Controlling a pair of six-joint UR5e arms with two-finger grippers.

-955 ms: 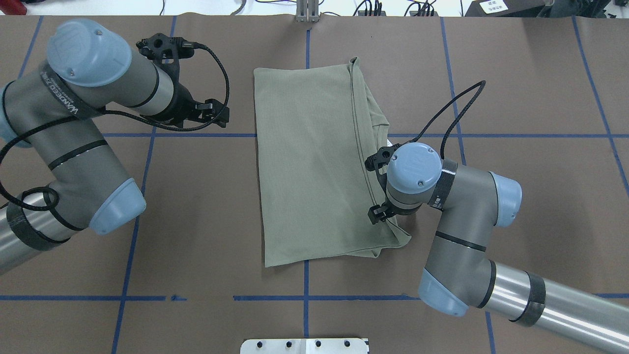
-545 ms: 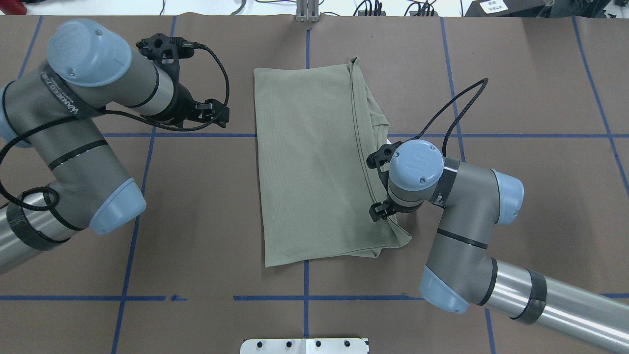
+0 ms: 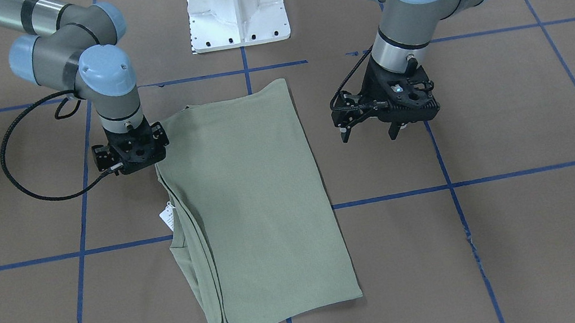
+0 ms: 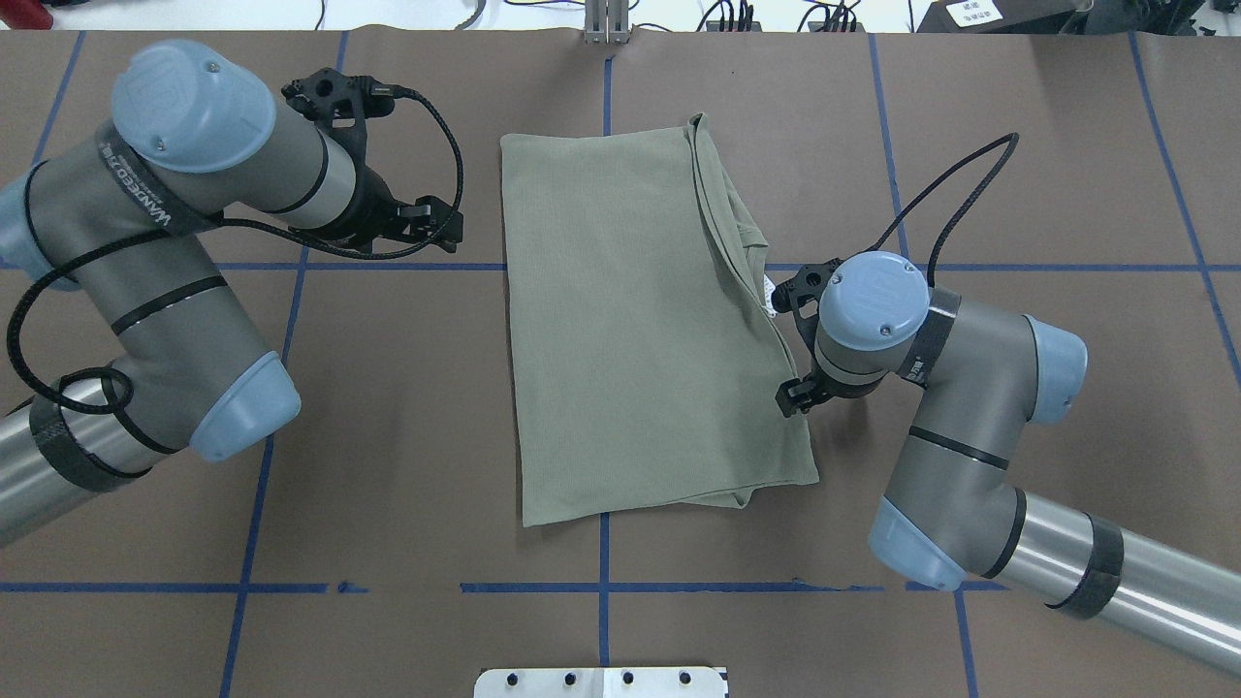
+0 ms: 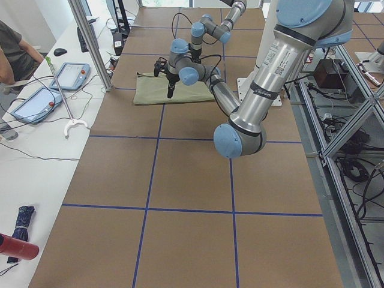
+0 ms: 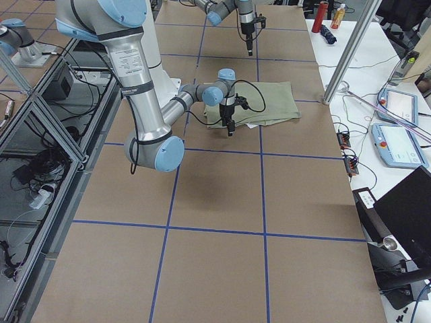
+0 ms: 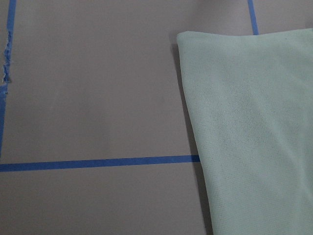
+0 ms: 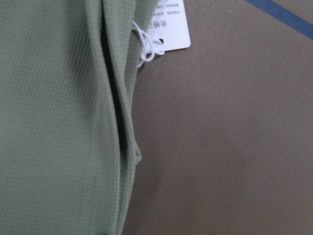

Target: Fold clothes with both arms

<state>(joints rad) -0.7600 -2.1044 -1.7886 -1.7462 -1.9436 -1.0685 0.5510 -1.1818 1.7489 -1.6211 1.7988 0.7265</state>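
Brown paper covers the table (image 4: 388, 436), split into squares by blue tape lines (image 4: 262, 485). Dead centre on it lies one sage-green shirt (image 4: 630, 330), folded into a long flat rectangle, with its layered edges stacked along the robot's right side. One white tag (image 3: 166, 218) on a string pokes out from that edge onto the paper.

Two arms, one gripper each. The right arm (image 4: 970, 407) has its right gripper (image 3: 131, 153) pointing straight down at that layered edge, near the tag. Its wrist cam shows cloth, tag, paper and tape. The jaws are wide apart, and they haven't got any fabric.

The left arm (image 4: 165, 291) hangs its left gripper (image 3: 369, 133) above bare paper off the shirt's other long side. It's clear of the cloth, jaws spread wide with nothing in them.

One white pedestal base (image 3: 237, 15) sits at the robot's edge of the table. Two tablet-style pendants (image 6: 399, 145) lie on the white side bench (image 5: 36, 162).
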